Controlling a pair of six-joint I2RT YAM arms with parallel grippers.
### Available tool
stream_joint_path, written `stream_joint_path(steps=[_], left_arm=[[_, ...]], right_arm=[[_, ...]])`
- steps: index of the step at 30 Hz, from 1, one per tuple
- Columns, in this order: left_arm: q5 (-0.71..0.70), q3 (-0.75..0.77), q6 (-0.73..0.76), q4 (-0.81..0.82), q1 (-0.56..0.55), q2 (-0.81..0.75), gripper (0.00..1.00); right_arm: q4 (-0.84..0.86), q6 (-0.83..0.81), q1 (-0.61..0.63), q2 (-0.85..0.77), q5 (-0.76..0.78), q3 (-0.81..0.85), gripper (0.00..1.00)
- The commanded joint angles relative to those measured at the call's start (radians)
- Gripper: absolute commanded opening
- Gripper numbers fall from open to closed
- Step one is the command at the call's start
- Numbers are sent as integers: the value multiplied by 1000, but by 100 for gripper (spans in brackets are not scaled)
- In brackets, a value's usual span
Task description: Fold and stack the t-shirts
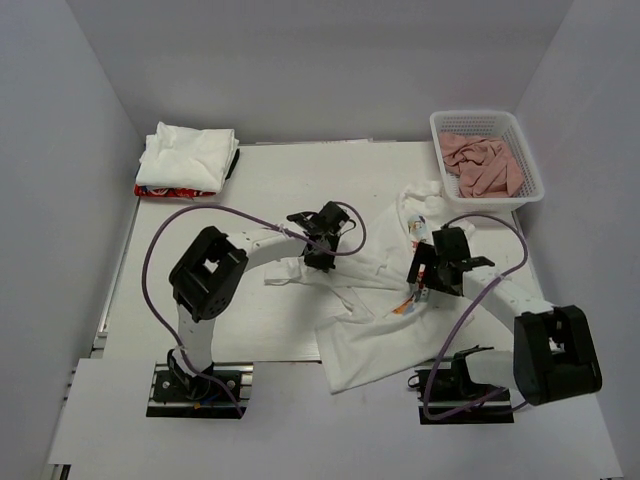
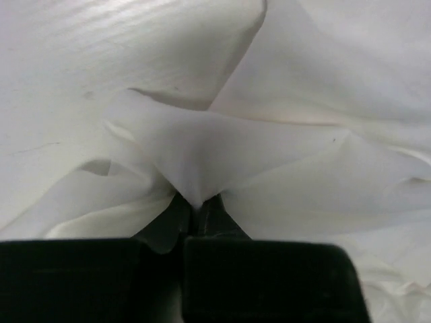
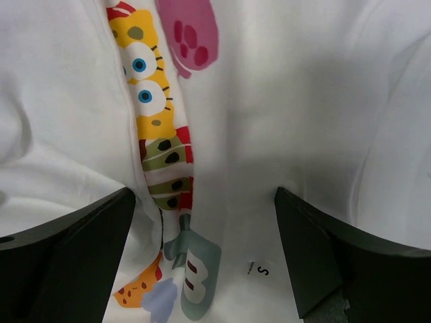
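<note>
A crumpled white t-shirt (image 1: 375, 330) with a colourful cartoon print (image 3: 158, 148) lies across the middle and right of the table. My left gripper (image 1: 322, 262) is shut on a pinch of its white fabric (image 2: 195, 161), which rises in a peak from the closed jaws. My right gripper (image 1: 420, 285) is open, its two dark fingers (image 3: 67, 262) pressed down on either side of the print and a fold of white cloth. A folded white t-shirt (image 1: 187, 157) lies on a stack at the back left.
A white basket (image 1: 527, 175) holding salmon-pink cloths (image 1: 482, 165) stands at the back right. A red printed garment (image 1: 165, 190) lies under the folded stack. Grey walls close the table on three sides.
</note>
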Motion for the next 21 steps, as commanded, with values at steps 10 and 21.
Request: stream_joint_path(steps=[10,21], left_arm=[[-159,18,-62,-60,178,-22,0],[88,143,13,-43,259,-48,59]], right_arm=[[172,-142,76,497,-91,432,90],[149,-332,139,703,-51,861,90]])
